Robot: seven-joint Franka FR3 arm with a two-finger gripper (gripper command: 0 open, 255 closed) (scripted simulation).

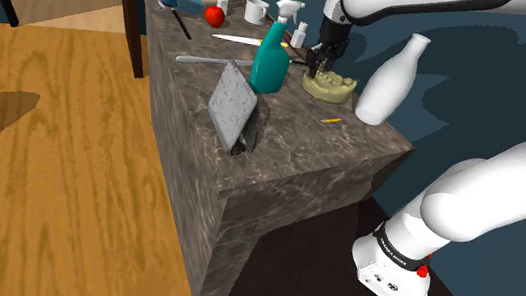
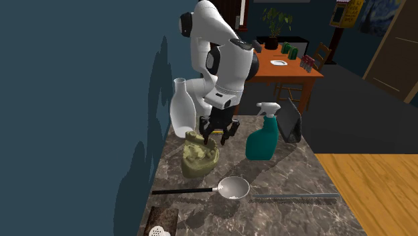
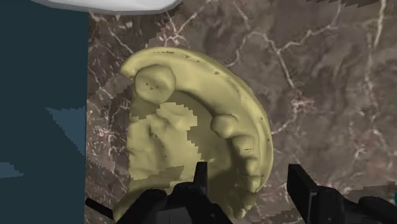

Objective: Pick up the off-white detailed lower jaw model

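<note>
Right under my tool point(image 3: 248, 177) sits the jaw model point(image 3: 184, 127), so that's where things stand. It looks more of a pale olive-yellow than off-white, fwiw. The tool's two black fingers are spread apart and pointing straight down, not pinching anything. From the wrist view, one side of the toothed arch runs into the gap between them, while the rest of the model spreads out beyond one finger. I honestly can't tell whether either finger is touching it.

From the shoulder view the tool point(image 1: 322, 63) hangs just above the jaw model point(image 1: 330, 86), fingertips down near its top. The second exterior view has the tool point(image 2: 218, 134) over the far end of the jaw model point(image 2: 199, 157), which lies teeth-up on the dark marbled tabletop point(image 2: 281, 174), close to the edge along the blue wall point(image 2: 80, 100).

Going outward: a white bottle point(image 2: 181, 110) stands upright just beside the model by the wall. On the other side, near but apart from it, stands a teal spray bottle point(image 2: 263, 137), with a tilted grey slab point(image 2: 289, 124) past that. A ladle point(image 2: 233, 188) with a dark handle lies flat on the tabletop, well clear of the tool.
</note>
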